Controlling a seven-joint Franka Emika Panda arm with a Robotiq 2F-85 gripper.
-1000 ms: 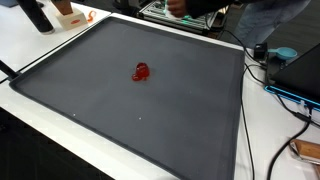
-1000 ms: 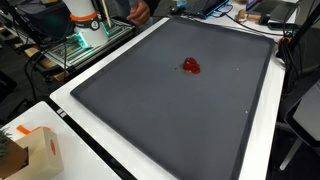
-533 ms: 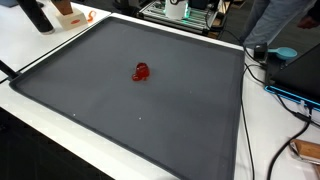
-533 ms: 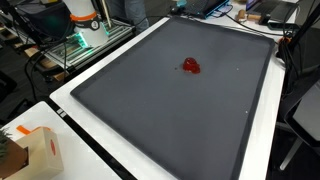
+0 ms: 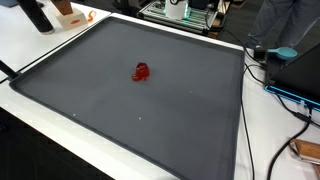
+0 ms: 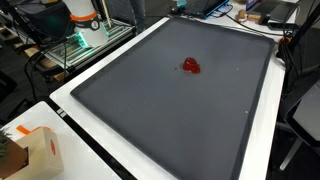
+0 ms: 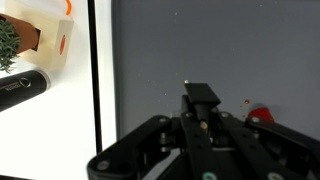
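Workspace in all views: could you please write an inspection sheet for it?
Surface: dark grey mat lying flat on a white table.
Job's things: small red object, alone near the mat's middle.
Clutter: orange-white box and black cylinder, both beside the mat.
Grippers: gripper above the mat, jaws shut, small black object held between them.
Cables: black cables along the mat's edge.
Surroundings: person, equipment rack.

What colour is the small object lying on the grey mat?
Red. The small object shows best in an exterior view.
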